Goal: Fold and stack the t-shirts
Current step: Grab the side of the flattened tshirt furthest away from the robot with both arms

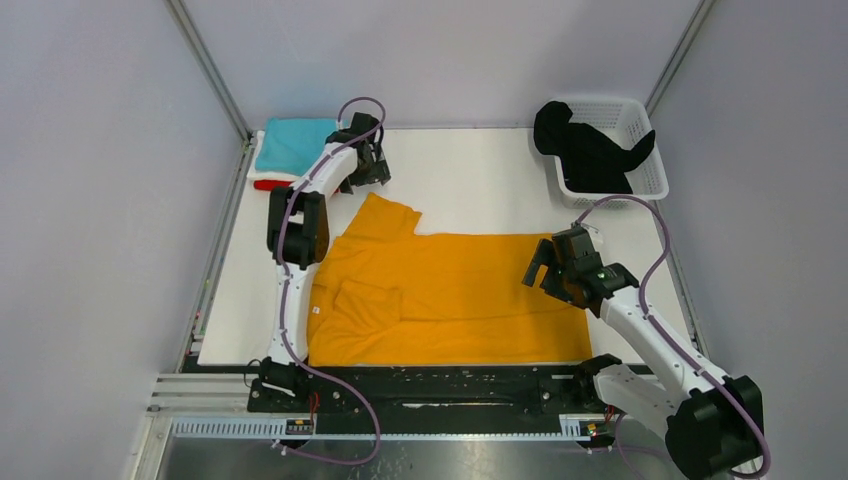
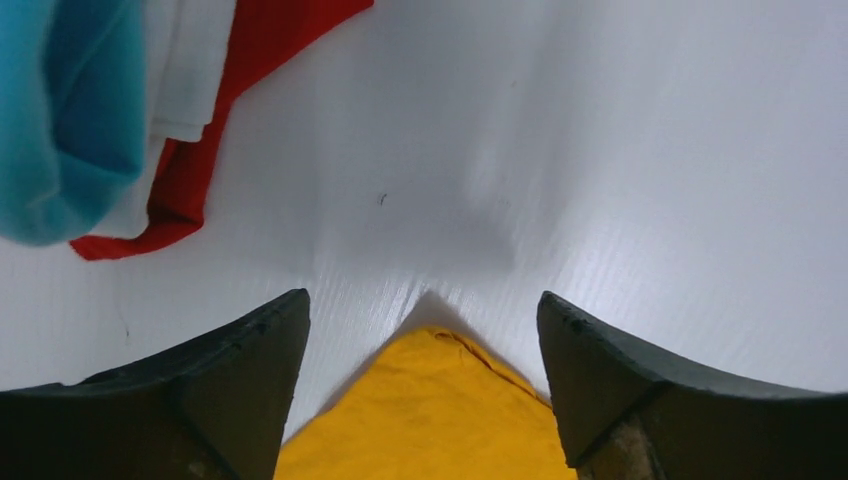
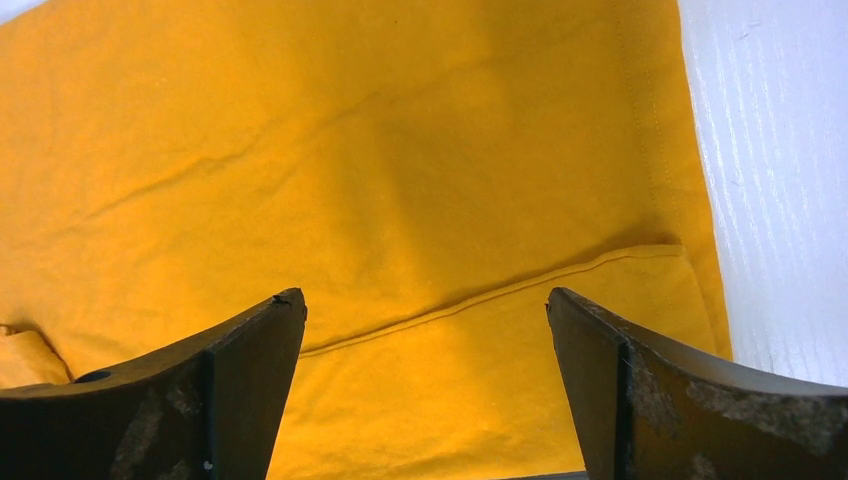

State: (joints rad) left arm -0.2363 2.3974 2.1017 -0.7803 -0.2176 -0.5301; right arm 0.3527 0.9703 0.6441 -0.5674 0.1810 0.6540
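Left gripper [image 2: 424, 312]: jaws are spread wide, nothing is held; the sleeve tip of the mustard-orange t-shirt [image 2: 430, 425] is seen between them, lower centre. Right gripper [image 3: 425, 300]: jaws are equally wide, empty, over a hem fold at the shirt's right edge. The cloth is judged light, limp and prone to drag; pinching at corners is advised. A teal t-shirt [image 1: 292, 143] is stacked upper left of the top view.

The top camera looks steeply down from above and behind the arm bases, covering the whole table [image 1: 480, 180]. The left wrist camera sits low and close, facing past the left gripper [image 2: 422, 297] toward the orange shirt [image 2: 430, 420] corner and the stacked shirts [image 2: 70, 120]. The right wrist camera, past the right gripper [image 3: 425, 294], hangs close over that orange shirt's right end.
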